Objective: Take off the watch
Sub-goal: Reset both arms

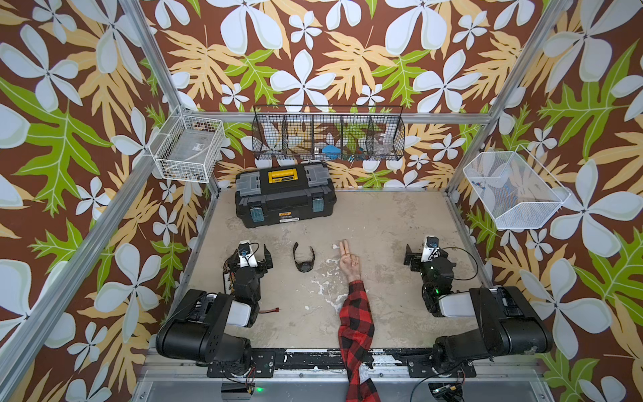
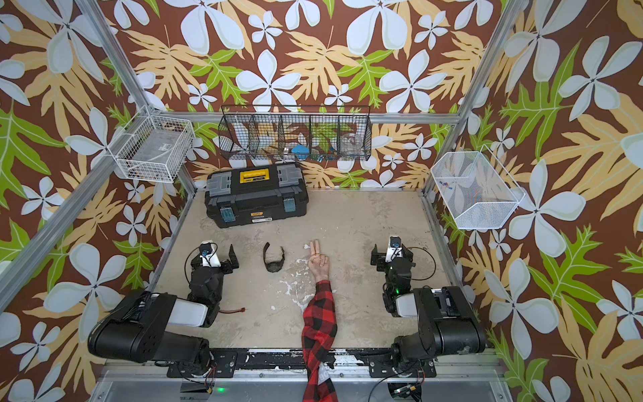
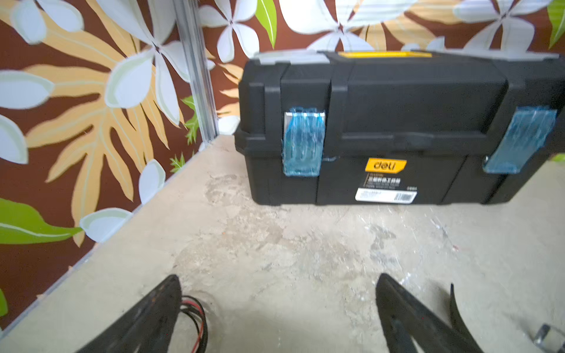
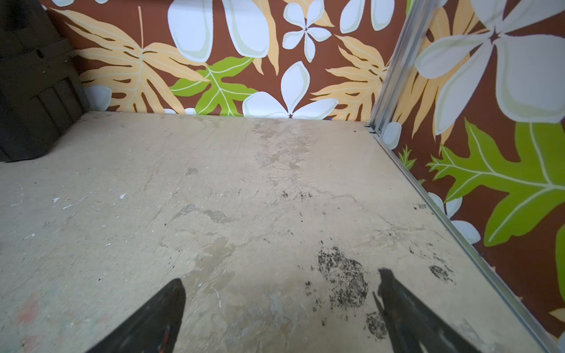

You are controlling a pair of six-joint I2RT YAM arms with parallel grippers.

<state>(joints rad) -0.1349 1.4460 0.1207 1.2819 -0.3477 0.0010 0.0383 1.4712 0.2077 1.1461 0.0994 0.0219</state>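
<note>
watch lies on the tabletop beside the hand, job seemingly done; my left gripper and right gripper stand wide, empty.

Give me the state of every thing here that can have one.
watch: lying on the table, strap open, off the wrist
toolbox: lid shut
person's hand: two fingers extended, wrist bare
left gripper: open, empty
right gripper: open, empty
</note>
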